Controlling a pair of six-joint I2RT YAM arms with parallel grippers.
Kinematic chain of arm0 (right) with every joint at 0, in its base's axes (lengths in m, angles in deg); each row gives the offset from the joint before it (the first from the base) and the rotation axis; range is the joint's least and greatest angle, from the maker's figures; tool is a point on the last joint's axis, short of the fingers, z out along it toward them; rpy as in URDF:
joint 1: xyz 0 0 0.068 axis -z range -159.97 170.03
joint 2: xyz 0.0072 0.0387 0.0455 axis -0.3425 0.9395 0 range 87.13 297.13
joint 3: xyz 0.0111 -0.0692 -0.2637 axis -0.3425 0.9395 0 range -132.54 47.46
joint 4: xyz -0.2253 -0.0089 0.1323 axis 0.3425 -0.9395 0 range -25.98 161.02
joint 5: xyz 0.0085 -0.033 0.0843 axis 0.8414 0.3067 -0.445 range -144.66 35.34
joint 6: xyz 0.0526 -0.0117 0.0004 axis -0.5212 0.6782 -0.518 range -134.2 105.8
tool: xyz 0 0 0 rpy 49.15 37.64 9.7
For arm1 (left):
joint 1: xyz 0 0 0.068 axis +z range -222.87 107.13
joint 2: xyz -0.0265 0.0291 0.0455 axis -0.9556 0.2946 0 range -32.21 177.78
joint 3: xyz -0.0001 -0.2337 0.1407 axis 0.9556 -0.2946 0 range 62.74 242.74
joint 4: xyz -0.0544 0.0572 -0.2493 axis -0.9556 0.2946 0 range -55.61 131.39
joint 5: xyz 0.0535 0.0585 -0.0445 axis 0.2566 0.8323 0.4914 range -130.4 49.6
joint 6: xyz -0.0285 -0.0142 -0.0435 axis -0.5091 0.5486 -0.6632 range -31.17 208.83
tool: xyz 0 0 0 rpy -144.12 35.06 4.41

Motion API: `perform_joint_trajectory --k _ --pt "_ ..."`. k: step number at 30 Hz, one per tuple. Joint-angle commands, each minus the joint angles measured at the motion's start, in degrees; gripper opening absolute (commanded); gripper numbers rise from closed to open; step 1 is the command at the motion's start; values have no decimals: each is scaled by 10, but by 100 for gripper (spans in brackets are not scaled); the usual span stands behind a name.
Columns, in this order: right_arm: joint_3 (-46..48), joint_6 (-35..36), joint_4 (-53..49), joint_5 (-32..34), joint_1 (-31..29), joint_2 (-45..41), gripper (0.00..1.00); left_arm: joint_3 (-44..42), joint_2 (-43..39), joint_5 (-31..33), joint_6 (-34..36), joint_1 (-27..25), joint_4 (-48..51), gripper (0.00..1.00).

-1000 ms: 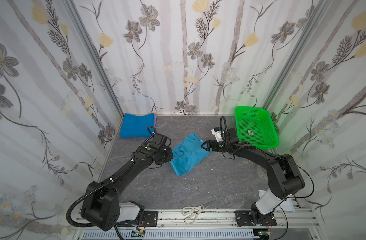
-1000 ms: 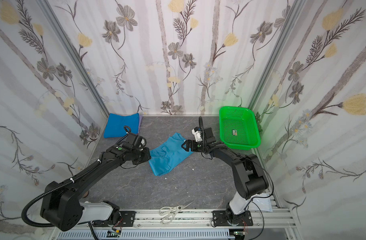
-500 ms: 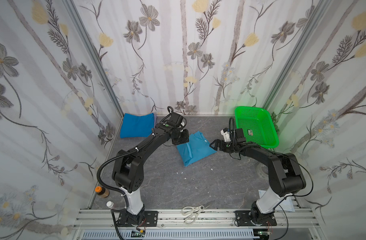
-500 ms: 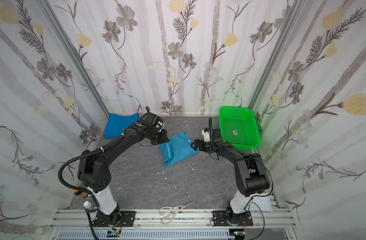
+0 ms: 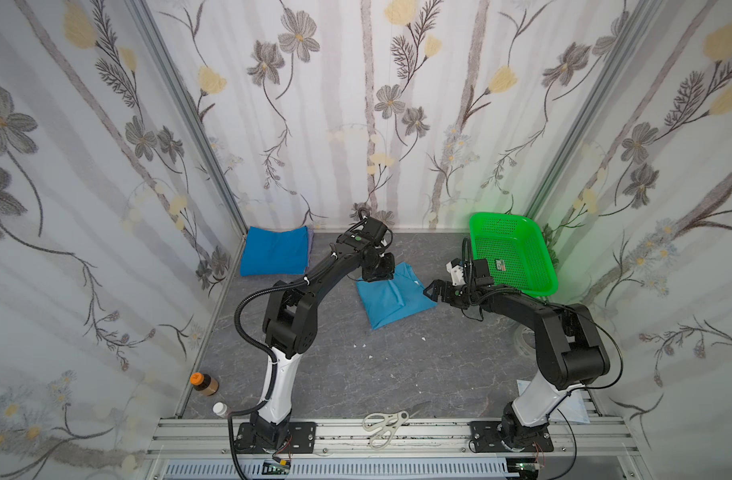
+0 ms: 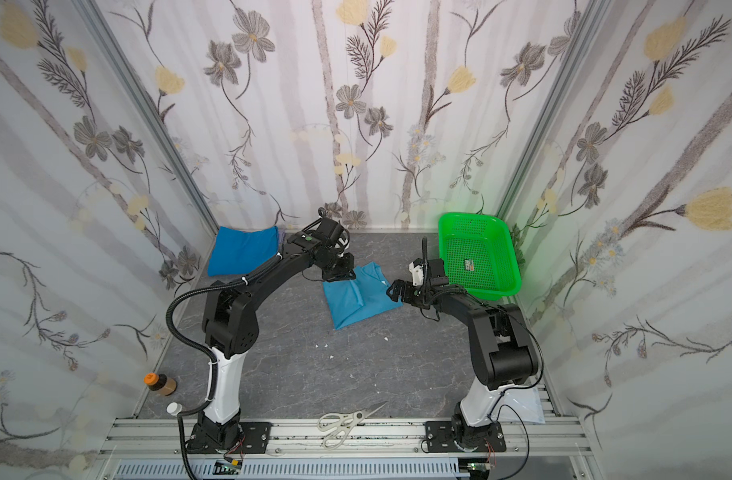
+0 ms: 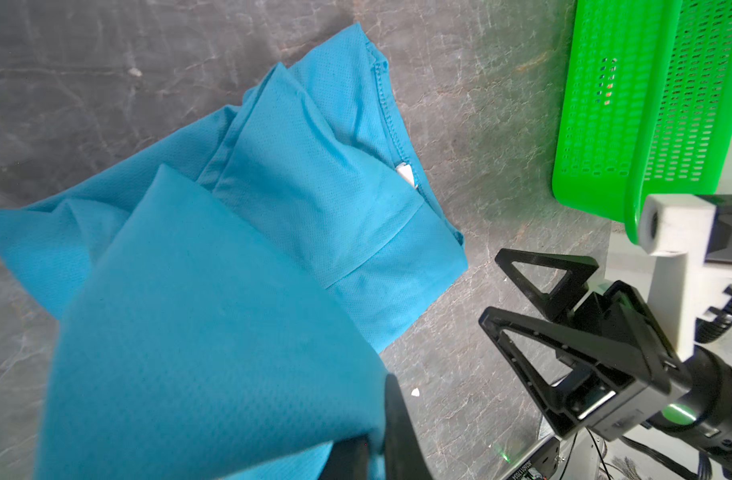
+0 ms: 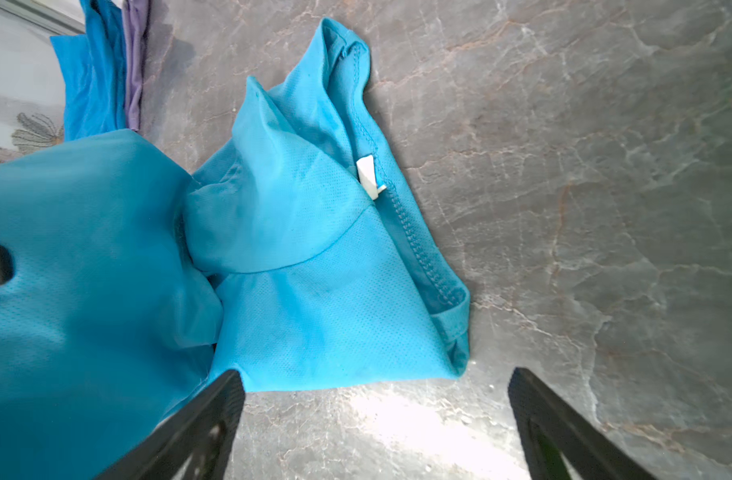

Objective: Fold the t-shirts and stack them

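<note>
A light sky-blue t-shirt (image 5: 393, 297) (image 6: 358, 301) lies partly folded in the middle of the grey table, its white neck label (image 8: 368, 174) showing. My left gripper (image 5: 377, 272) (image 6: 337, 272) (image 7: 372, 453) is at the shirt's far left corner. It is shut on a lifted flap of the cloth (image 7: 214, 332). My right gripper (image 5: 433, 289) (image 6: 397, 291) (image 8: 372, 382) hovers open just off the shirt's right edge, with only bare table between its fingers. A folded deep blue t-shirt (image 5: 273, 249) (image 6: 244, 249) lies at the back left, with a lilac one (image 8: 133, 62) peeking out under it.
A green perforated basket (image 5: 518, 245) (image 6: 480, 241) (image 7: 605, 104) leans at the back right, close behind the right wrist. Scissors (image 5: 385, 424) lie on the front rail. Two small bottles (image 5: 204, 382) stand at the front left corner. White scraps dot the table.
My left gripper has swung from the shirt's left side to its far corner, carrying the cloth over so the shirt is more compact. The right gripper has drawn back to the right, still open.
</note>
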Motion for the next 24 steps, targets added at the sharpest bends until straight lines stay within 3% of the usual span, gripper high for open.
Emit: perform_joint_trajectory --k 1,8,12,17,20,24 --pt "-7 -15 33 7 1 10 100 49 36 -3 6 -4 30 2" --pt "-22 -25 41 -4 12 43 100 188 138 -11 9 -16 75 7" --pt "-35 -29 41 -12 15 65 100 226 169 -27 13 -23 78 8" --pt "-21 -50 48 10 23 56 100 281 207 -51 40 -35 98 15" --pt "9 -69 68 15 35 31 100 311 229 -64 43 -39 98 25" --pt "40 -78 84 18 46 -3 100 336 248 -87 41 -45 90 54"
